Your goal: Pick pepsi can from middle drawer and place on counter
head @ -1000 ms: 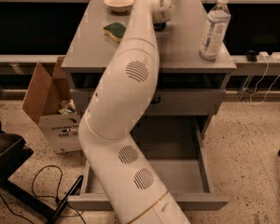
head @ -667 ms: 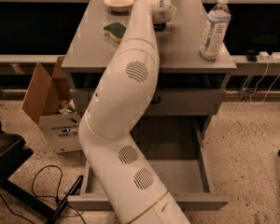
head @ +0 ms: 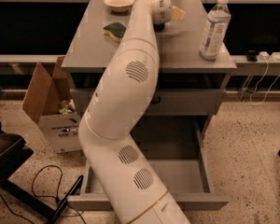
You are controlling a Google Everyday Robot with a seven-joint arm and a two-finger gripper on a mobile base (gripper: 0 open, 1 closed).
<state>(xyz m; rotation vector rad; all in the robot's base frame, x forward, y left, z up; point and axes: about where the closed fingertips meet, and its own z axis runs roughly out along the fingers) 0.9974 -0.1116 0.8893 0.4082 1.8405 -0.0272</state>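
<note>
My white arm rises from the bottom of the camera view and reaches across the counter [head: 186, 50]. The gripper [head: 161, 18] is at the far end of the arm, low over the back middle of the counter. A small dark shape [head: 157, 28] sits on the counter right under the gripper. It looks like the pepsi can, but most of it is hidden by the wrist. The middle drawer [head: 200, 171] is pulled out wide at the bottom of the cabinet. The part of its tray that shows holds nothing, and the arm hides its left half.
A clear water bottle [head: 214, 27] stands at the counter's right. A pale bowl [head: 119, 3] and a green sponge [head: 114, 30] lie at the back left. An open cardboard box [head: 46, 106] stands left of the cabinet. Cables [head: 42, 190] lie on the floor.
</note>
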